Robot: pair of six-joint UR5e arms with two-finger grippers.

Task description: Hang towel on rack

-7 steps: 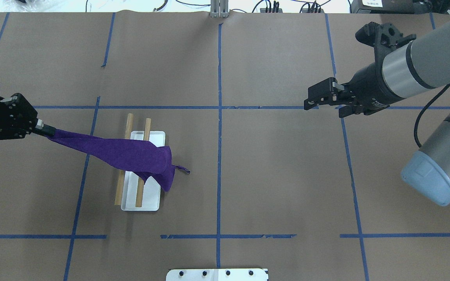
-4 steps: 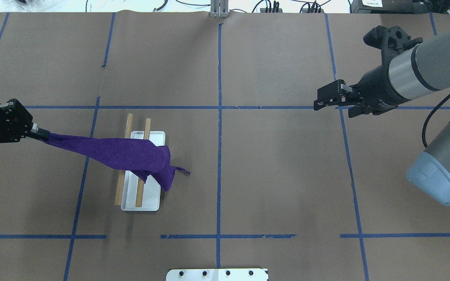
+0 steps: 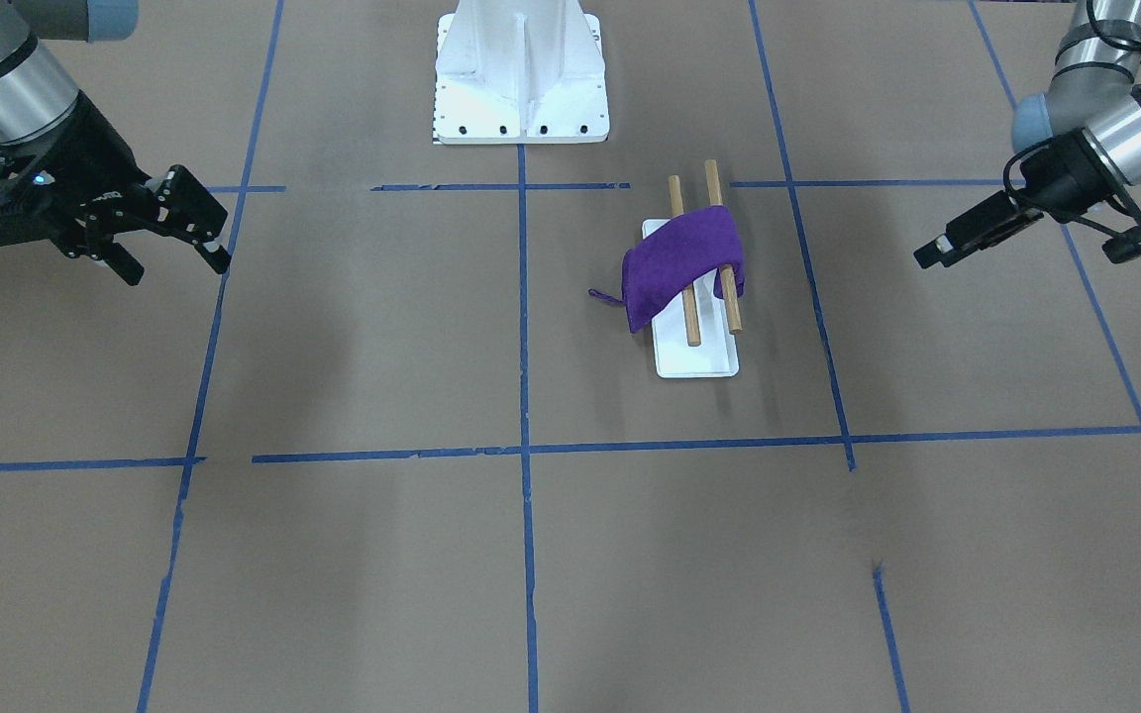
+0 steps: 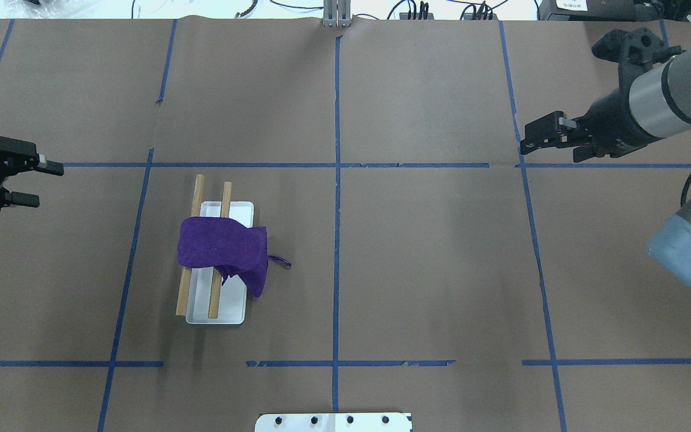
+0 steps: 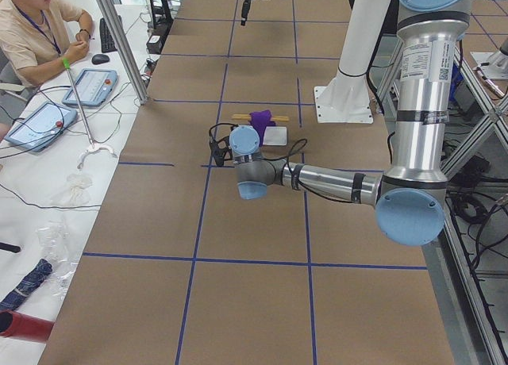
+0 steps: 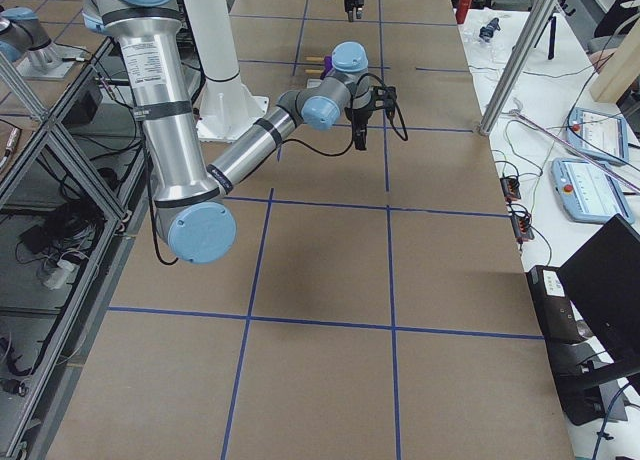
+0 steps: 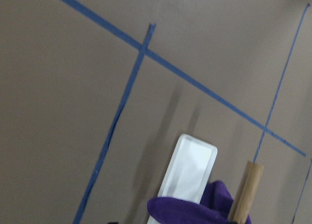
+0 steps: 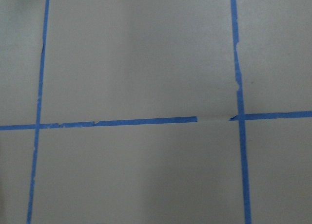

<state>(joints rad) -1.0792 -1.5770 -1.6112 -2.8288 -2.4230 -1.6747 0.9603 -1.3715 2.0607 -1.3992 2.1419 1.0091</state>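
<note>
The purple towel (image 4: 219, 247) lies draped across both wooden dowels (image 4: 183, 294) of the rack, whose white base (image 4: 216, 315) rests on the table. One towel end hangs down the rack's right side, with the loop tag (image 4: 282, 261) beside it. The front view shows the same towel (image 3: 679, 259) and rack (image 3: 694, 361). My left gripper (image 4: 50, 186) is open and empty, far left of the rack; it also shows in the front view (image 3: 930, 254). Its wrist view shows the towel's edge (image 7: 195, 210) and the base (image 7: 190, 168). My right gripper (image 3: 174, 267) is open and empty, far right in the overhead view (image 4: 525, 144).
The table is brown paper with a blue tape grid. The white robot pedestal (image 3: 521, 74) stands at the robot's edge, its plate in the overhead view (image 4: 333, 422). An operator (image 5: 32, 32) sits past the far table edge with tablets.
My left gripper has let go of the towel and drawn back to the left. The freed end has dropped over the left dowel. My right arm has pulled further right.
</note>
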